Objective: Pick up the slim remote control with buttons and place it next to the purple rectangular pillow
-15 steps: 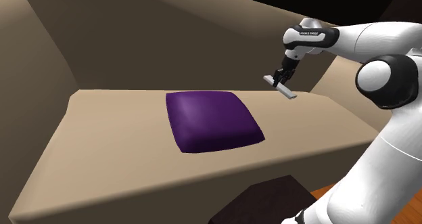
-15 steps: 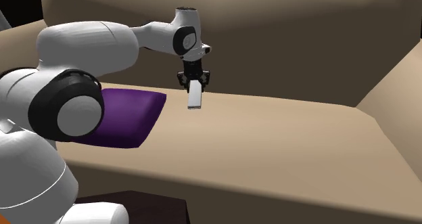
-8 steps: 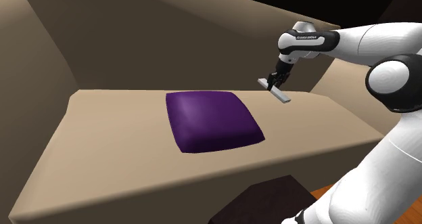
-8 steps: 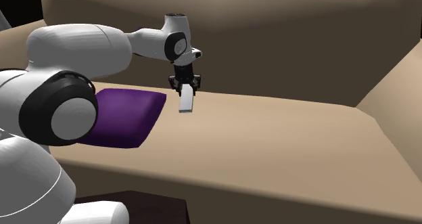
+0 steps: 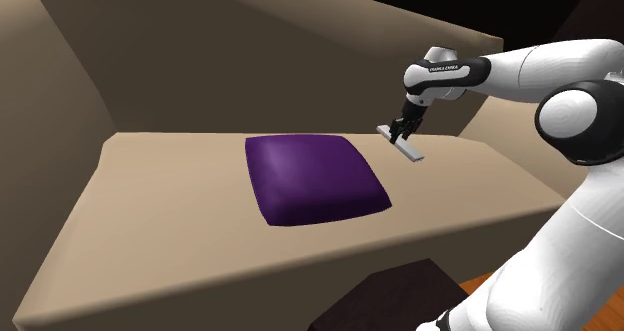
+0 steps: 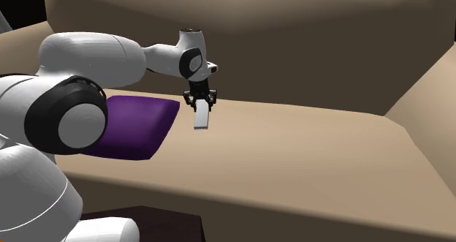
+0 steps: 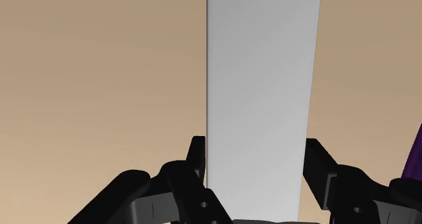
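A slim, plain light-grey remote [image 5: 402,145] [image 6: 201,117] [image 7: 260,94] hangs just above the tan couch seat [image 5: 200,229], clasped at its upper end by my black gripper [image 5: 400,132] [image 6: 199,101] [image 7: 253,172], which is shut on it. No buttons show on its surface. The purple rectangular pillow [image 5: 312,177] [image 6: 135,125] lies flat on the seat. The remote is beside the pillow's edge, to its right in both exterior views, with a small gap between them. A sliver of purple [image 7: 414,158] shows past one finger in the wrist view.
The couch's backrest [image 5: 250,69] rises right behind the seat, and an armrest [image 6: 431,80] slopes up at the second exterior view's right. A dark low table [image 5: 400,297] stands in front of the couch. Bare seat [image 6: 307,153] stretches past the remote.
The gripper has carried the remote toward the pillow and lower, closer to the seat. The pillow has not moved.
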